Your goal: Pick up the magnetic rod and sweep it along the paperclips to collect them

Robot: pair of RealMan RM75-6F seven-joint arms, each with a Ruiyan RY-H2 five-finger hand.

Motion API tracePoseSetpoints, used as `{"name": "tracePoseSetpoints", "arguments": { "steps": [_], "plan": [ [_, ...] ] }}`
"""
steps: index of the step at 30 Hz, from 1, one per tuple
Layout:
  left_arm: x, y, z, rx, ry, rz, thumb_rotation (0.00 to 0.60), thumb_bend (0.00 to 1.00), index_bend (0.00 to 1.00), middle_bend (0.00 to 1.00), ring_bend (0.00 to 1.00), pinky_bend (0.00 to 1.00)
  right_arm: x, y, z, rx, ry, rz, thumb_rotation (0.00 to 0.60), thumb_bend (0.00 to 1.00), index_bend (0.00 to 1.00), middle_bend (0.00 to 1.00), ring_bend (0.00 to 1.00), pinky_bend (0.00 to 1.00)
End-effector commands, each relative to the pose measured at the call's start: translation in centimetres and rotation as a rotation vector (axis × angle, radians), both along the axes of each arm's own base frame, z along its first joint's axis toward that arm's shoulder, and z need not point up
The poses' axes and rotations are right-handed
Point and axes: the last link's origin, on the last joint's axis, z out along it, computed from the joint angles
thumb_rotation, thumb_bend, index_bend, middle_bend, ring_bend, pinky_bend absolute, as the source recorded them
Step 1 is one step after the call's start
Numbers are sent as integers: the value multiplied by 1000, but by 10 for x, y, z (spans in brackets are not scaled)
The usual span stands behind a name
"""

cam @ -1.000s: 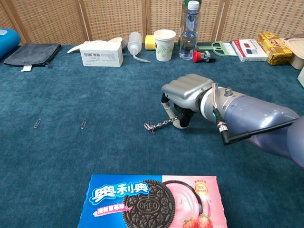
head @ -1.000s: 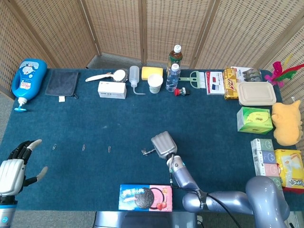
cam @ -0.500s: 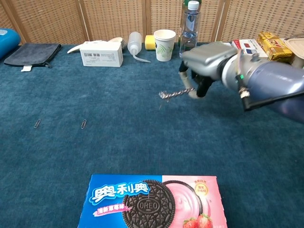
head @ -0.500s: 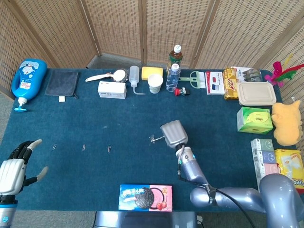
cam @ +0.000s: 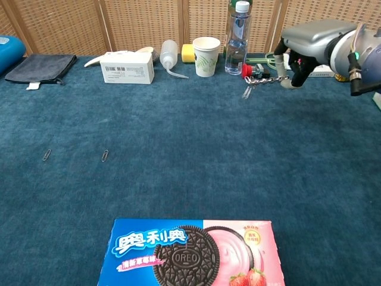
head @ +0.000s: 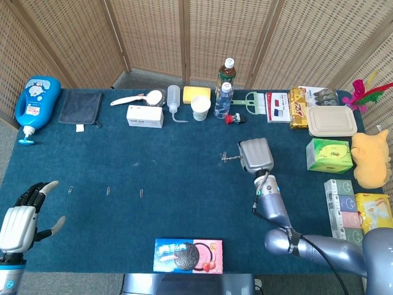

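Blue cloth table [head: 153, 166] carries everything. Right arm [head: 307, 246] reaches up from the near right corner toward mid-table. Right hand [head: 255, 155] is raised above the cloth, fingers curled down around the magnetic rod [cam: 271, 78]. The rod sticks out leftward from the hand, roughly level, with a cluster of paperclips [cam: 247, 88] hanging off its free end; in the head view the cluster sits just left of the hand [head: 227, 157].

Left hand [head: 21, 212] sits at the near left corner, fingers spread, holding nothing.

Oreo box [cam: 190, 253] lies flat at the near edge, centre.

Far edge, chest view: white carton [cam: 127, 67], squeeze bottle [cam: 169, 55], paper cup [cam: 206, 56], water bottle [cam: 237, 39] in a row.

Three loose paperclips remain on the cloth in a line on the left: one [head: 70, 190], a second [head: 108, 192], a third [head: 141, 193], spaced apart, well clear of the rod.
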Motion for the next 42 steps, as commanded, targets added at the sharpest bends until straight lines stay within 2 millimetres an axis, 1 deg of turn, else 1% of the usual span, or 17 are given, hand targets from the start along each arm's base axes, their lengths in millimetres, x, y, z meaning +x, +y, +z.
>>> {"name": "tracePoseSetpoints", "arguments": {
  "steps": [1, 14, 16, 18, 19, 20, 21, 23, 26, 27, 29, 32, 34, 36, 39, 40, 42],
  "plan": [
    [-1, -1, 0, 0, 2, 3, 600, 431, 143, 190, 123, 185, -5, -5, -1, -1, 0, -19, 600, 506, 696, 850, 982, 885],
    [-5, -2, 1, -9, 14, 23, 600, 431, 143, 190, 123, 185, -19, -28, -20, 1, 39, -87, 600, 506, 679, 844, 970, 878],
    [-4, -2, 1, -10, 16, 22, 600, 431, 143, 190, 123, 185, -21, -29, -22, 7, 45, -94, 600, 506, 655, 826, 961, 869],
    [-4, -1, 1, -9, 17, 19, 600, 431, 143, 190, 123, 185, -22, -30, -23, 5, 62, -90, 600, 506, 548, 765, 929, 841],
    [-3, -1, 1, -9, 18, 18, 600, 431, 143, 190, 123, 185, -23, -30, -24, 11, 77, -83, 600, 506, 446, 709, 888, 821],
    [-3, -1, 0, -10, 19, 19, 600, 431, 143, 190, 123, 185, -24, -30, -25, 14, 80, -82, 600, 506, 341, 642, 830, 797],
    [-3, 0, 0, -11, 19, 19, 600, 431, 143, 190, 123, 185, -24, -30, -25, 19, 81, -81, 600, 506, 278, 600, 790, 781],
    [-2, 0, -1, -14, 19, 21, 600, 431, 143, 190, 123, 185, -27, -29, -24, 25, 73, -85, 600, 506, 130, 478, 672, 715],
    [-1, 0, -2, -20, 20, 20, 600, 431, 143, 190, 123, 185, -30, -28, -22, 29, 62, -94, 600, 506, 23, 321, 529, 631],
    [-1, 0, -2, -21, 21, 19, 600, 431, 143, 190, 123, 185, -30, -26, -21, 33, 49, -101, 600, 506, 12, 283, 495, 608],
    [0, 1, -2, -23, 23, 17, 600, 431, 143, 190, 123, 185, -29, -23, -12, 11, 13, -101, 600, 506, 0, 193, 384, 515],
    [0, 1, -2, -25, 27, 20, 600, 431, 144, 190, 123, 185, -29, -14, 1, -30, -63, -96, 600, 506, 0, 161, 274, 421],
    [0, 0, -2, -28, 30, 27, 600, 431, 146, 190, 123, 185, -30, -2, 10, -52, -128, -70, 600, 506, 0, 139, 235, 408],
    [-1, -1, -2, -34, 34, 33, 600, 431, 150, 190, 124, 185, -32, 6, 16, -71, -141, -36, 600, 506, 0, 124, 219, 407],
    [-1, -3, -3, -42, 40, 41, 600, 431, 172, 190, 124, 185, -39, 24, 26, -112, -158, 29, 600, 506, 24, 142, 215, 401],
    [-2, -4, -2, -44, 41, 44, 600, 431, 177, 190, 124, 185, -42, 32, 30, -120, -172, 45, 600, 506, 40, 152, 211, 391],
    [-3, -5, -1, -42, 44, 52, 600, 431, 189, 190, 125, 185, -53, 51, 37, -103, -210, 58, 600, 506, 37, 132, 175, 352]
  ]
}}
